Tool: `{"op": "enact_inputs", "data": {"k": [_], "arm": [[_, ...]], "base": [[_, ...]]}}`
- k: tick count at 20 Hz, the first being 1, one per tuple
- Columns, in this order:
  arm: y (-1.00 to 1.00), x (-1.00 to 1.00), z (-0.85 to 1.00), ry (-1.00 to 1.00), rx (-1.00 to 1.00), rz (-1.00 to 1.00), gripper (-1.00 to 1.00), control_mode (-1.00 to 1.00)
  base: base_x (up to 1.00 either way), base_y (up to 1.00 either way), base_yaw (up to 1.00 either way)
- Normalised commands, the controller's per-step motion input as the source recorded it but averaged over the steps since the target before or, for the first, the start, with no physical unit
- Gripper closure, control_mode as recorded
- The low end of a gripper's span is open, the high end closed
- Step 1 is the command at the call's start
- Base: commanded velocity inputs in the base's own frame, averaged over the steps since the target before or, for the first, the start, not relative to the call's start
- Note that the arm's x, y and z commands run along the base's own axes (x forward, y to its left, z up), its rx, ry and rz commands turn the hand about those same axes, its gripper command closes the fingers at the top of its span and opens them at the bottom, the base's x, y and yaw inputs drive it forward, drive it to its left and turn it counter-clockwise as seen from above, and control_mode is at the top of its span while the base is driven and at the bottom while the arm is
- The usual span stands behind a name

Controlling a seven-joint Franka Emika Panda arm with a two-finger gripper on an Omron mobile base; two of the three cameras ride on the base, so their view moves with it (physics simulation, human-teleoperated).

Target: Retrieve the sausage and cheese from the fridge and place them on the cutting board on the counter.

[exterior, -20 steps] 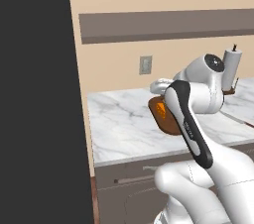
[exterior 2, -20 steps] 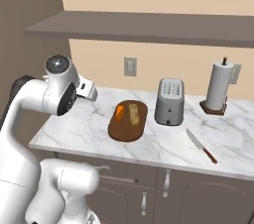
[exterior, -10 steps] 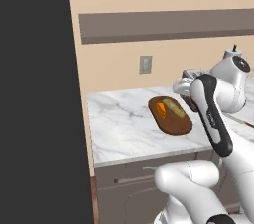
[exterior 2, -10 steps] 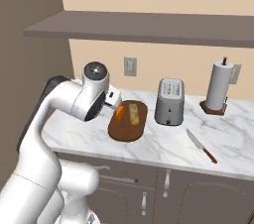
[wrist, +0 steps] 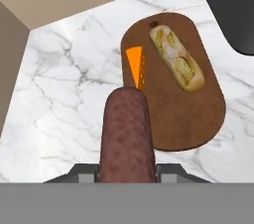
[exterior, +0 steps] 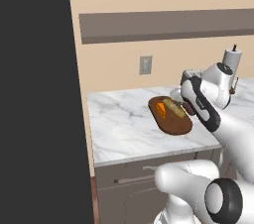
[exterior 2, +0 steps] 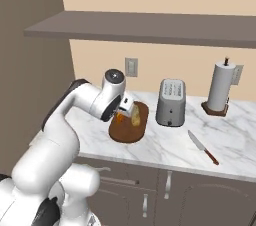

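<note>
My gripper (wrist: 126, 168) is shut on the sausage (wrist: 126, 134), a dark reddish-brown cylinder that sticks out ahead of the hand. It hovers over the near left edge of the oval brown cutting board (wrist: 188, 114) on the marble counter (wrist: 64, 84). The orange cheese (wrist: 135, 64) wedge lies on the board just beyond the sausage tip. From the base, the gripper (exterior 2: 122, 112) hangs above the cutting board (exterior 2: 131, 131), and the cheese (exterior: 160, 107) shows on the cutting board (exterior: 171, 121). The fridge is out of view.
A tan-yellow lumpy food item (wrist: 177, 64) lies on the board's far side. Right of the board stand a grey toaster (exterior 2: 170, 102) and a paper towel roll (exterior 2: 220, 87), with a knife (exterior 2: 202, 146) in front. A brown shelf (exterior 2: 150, 22) hangs above; a tall dark cabinet (exterior: 34, 94) stands left.
The arm has swung from the counter's left end toward the board, carrying the sausage. The hand now hangs over the board's edge next to the cheese.
</note>
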Motion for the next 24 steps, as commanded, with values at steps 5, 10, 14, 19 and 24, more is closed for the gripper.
{"op": "enact_inputs", "data": {"k": [5,10,14,19,24], "arm": [[0.07,0.41,-0.65,0.05,-0.01,0.0,1.0,-1.0],[0.0,0.08,-0.57,0.01,0.0,0.04,1.0,-1.0],[-0.06,0.19,-0.48,0.0,0.0,0.06,1.0,-1.0],[-0.01,0.44,-0.26,0.05,0.0,0.02,1.0,-1.0],[-0.19,0.07,-0.06,0.1,0.0,0.01,1.0,-1.0]], "base": [[0.0,0.0,0.0],[0.0,0.0,0.0],[0.0,0.0,0.0],[0.0,0.0,0.0],[0.0,0.0,0.0]]}}
